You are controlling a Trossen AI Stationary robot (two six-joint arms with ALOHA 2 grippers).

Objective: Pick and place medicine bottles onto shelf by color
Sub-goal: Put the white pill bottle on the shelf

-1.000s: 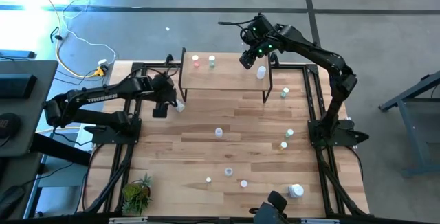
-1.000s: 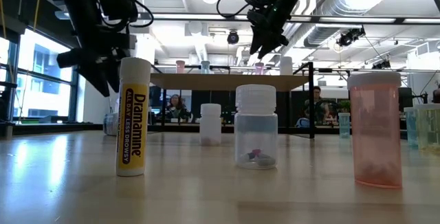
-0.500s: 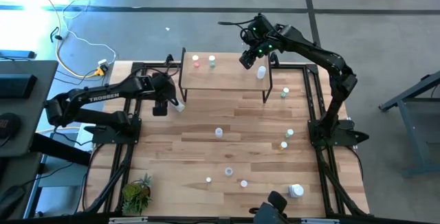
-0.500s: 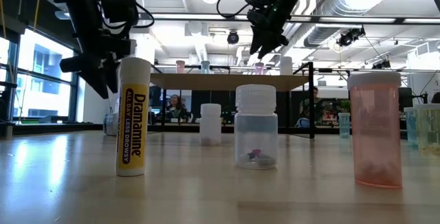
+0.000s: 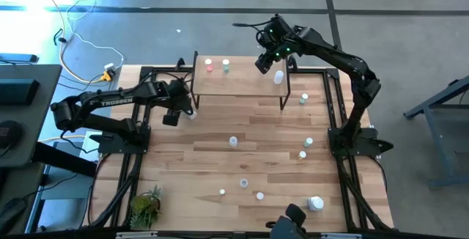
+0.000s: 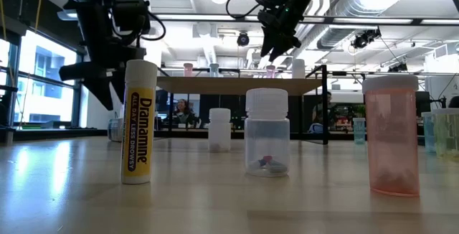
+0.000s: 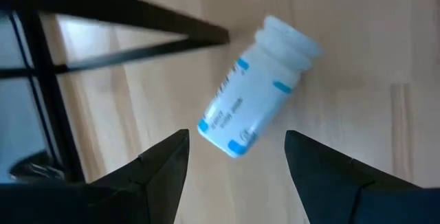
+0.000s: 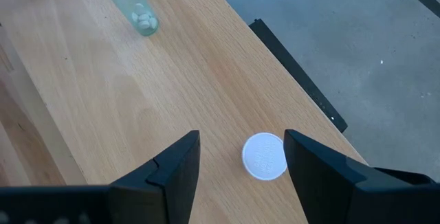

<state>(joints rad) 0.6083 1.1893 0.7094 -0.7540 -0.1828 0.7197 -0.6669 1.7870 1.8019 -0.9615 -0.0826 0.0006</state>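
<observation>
From above, the shelf (image 5: 239,79) stands at the far side of the tabletop (image 5: 212,162), carrying a red bottle (image 5: 209,64) and a green bottle (image 5: 226,64) near its far left part, and a white bottle (image 5: 278,77) near its right end. The left pincer (image 5: 173,114) hangs low by the shelf's near left leg, with a lying bottle (image 5: 190,111) just beside it on the tabletop. The right pincer (image 5: 262,64) hovers over the shelf's far right part, close to the white bottle. Other small bottles are scattered over the tabletop, a larger white one (image 5: 316,204) near the front right edge. A potted plant (image 5: 146,204) sits at the front left corner.

At tabletop height, a yellow tube (image 6: 139,122), a clear bottle (image 6: 267,142) and an orange vial (image 6: 391,134) stand nearest. The shelf (image 6: 240,84) shows behind them, the right pincer (image 6: 276,46) above it, the left pincer (image 6: 97,83) off to its side. People sit in the room beyond.

The left wrist view shows the lying bottle (image 7: 256,105), white with a blue-marked label, on its side next to the shelf's black leg (image 7: 124,14); the fingers (image 7: 161,169) stand apart, clear of it.

The right wrist view looks down on the shelf board (image 8: 137,93): a pink bottle's cap (image 8: 265,157) lies between the parted fingers (image 8: 175,172), untouched, and a clear bottle (image 8: 127,1) with pills stands farther off.
</observation>
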